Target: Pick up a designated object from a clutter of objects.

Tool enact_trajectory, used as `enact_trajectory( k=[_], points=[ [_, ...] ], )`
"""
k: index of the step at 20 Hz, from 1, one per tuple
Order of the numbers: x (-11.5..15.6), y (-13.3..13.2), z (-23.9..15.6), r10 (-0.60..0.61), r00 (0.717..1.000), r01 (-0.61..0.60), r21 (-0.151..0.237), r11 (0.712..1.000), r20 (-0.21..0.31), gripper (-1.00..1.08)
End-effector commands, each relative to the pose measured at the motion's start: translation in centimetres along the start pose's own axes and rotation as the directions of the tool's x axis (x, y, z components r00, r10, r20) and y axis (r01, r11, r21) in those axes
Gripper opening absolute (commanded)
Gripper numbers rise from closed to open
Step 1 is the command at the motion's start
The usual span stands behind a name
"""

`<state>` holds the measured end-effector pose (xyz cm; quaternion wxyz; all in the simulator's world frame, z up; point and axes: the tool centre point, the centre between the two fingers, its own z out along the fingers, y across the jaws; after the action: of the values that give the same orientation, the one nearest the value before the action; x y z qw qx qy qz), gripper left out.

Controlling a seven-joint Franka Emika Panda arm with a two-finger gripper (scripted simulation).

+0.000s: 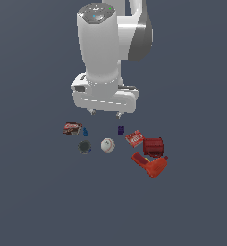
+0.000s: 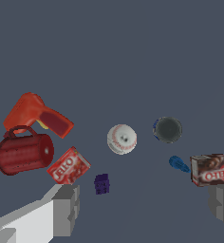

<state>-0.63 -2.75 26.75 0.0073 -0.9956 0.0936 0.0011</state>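
The designated object is a tiny bright-blue irregular item lying beside the brown-red packet; it also shows in the wrist view. My gripper hangs open and empty above the clutter, its fingertips spread wide. The blue item lies towards the exterior view's left of the gripper. Around it lie a white baseball, a dark disc, a purple block, a red box, a dark-red mug and a red drill.
The dark grey floor spreads around the clutter. In the wrist view the packet sits right by the blue item, and the disc and baseball lie a short way off.
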Motion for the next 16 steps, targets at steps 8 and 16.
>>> enact_trajectory(
  k=[8,16],
  points=[
    [-0.9,5.3,6.9,0.353,0.936,-0.353,0.011,0.935,0.004,1.00],
    [-2.9,10.0,12.3,0.628,0.778,-0.628,0.007,0.778,0.003,1.00]
  ],
)
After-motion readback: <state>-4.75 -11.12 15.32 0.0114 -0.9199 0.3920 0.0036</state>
